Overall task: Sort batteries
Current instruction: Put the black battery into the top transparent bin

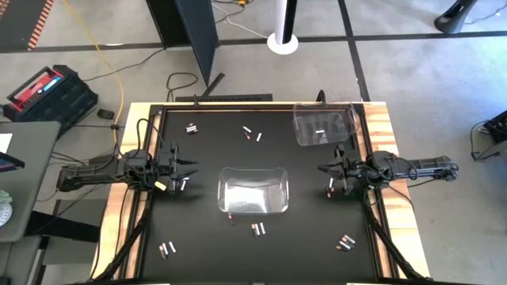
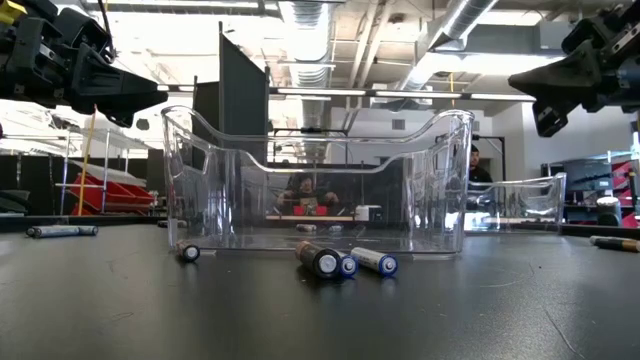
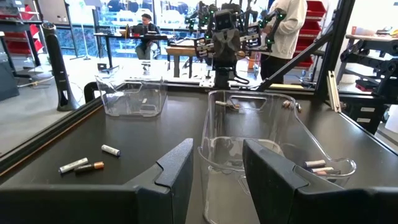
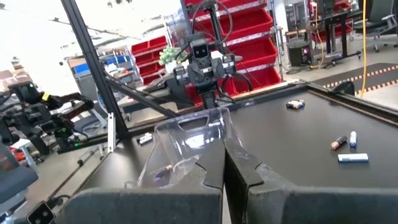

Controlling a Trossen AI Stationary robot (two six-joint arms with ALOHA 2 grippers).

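A: Batteries (image 1: 257,229) lie scattered on the black bench (image 1: 206,245) all around the centre bin (image 1: 253,190); a few sit just in front of it, others well off toward the corners. One white cell lies inside the far bin (image 1: 323,125).

B: Handling?

A: Likely light, hard, smooth. Round, so they would roll if nudged. Best pinched across the middle of the barrel, jaws square to its length.

B: Jaws?

A: Left gripper (image 3: 217,168), left of the centre bin, stands part open, holding nothing. Right gripper (image 4: 224,163), right of it, is closed, empty.
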